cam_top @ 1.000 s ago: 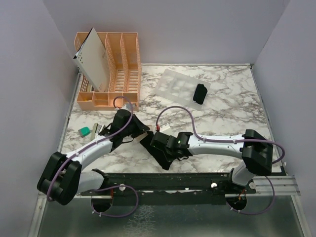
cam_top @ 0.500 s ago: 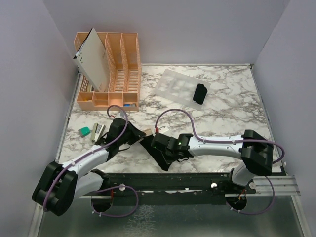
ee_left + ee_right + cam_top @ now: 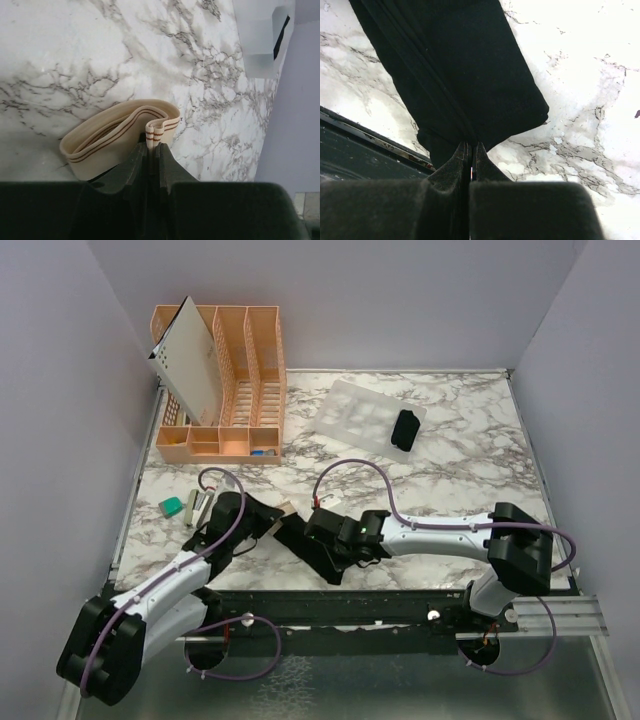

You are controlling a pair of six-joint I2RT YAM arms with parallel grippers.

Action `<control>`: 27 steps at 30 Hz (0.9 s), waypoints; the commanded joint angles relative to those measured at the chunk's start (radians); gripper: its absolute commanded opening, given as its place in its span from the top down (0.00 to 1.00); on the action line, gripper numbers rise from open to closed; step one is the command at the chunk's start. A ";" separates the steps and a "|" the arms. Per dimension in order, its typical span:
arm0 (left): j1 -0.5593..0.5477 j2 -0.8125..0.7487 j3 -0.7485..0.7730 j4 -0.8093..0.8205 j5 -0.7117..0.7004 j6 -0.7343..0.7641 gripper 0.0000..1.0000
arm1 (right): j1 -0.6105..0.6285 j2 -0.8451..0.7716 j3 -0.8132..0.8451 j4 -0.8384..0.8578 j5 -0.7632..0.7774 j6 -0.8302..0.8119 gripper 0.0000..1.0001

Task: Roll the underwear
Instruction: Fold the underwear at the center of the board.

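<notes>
Right pincer (image 3: 471, 150) clamped on black underwear (image 3: 455, 75), over marble table (image 3: 580, 100).

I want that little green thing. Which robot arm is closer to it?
Left. The left arm lies just right of the green thing; the right arm is farther right.

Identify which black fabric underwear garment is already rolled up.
The small black fabric bundle on the translucent plastic tray; the other, tan-banded garment is spread out, unrolled.

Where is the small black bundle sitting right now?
In the top view, the black bundle lies on the right end of the translucent tray, toward the far side of the table and to the right of the orange organizer.
</notes>
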 commanded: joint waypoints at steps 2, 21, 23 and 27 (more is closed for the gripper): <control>0.010 -0.087 -0.062 -0.028 -0.072 -0.062 0.88 | 0.007 0.033 0.015 -0.014 0.006 0.000 1.00; 0.010 -0.250 -0.085 -0.408 -0.133 -0.111 0.84 | 0.007 0.070 -0.018 0.037 -0.074 -0.086 0.99; 0.010 -0.275 -0.108 -0.426 -0.138 -0.129 0.84 | 0.007 0.077 -0.018 0.034 -0.071 -0.090 0.99; 0.010 -0.288 -0.132 -0.428 -0.153 -0.133 0.78 | 0.007 0.104 -0.002 0.022 -0.071 -0.089 0.98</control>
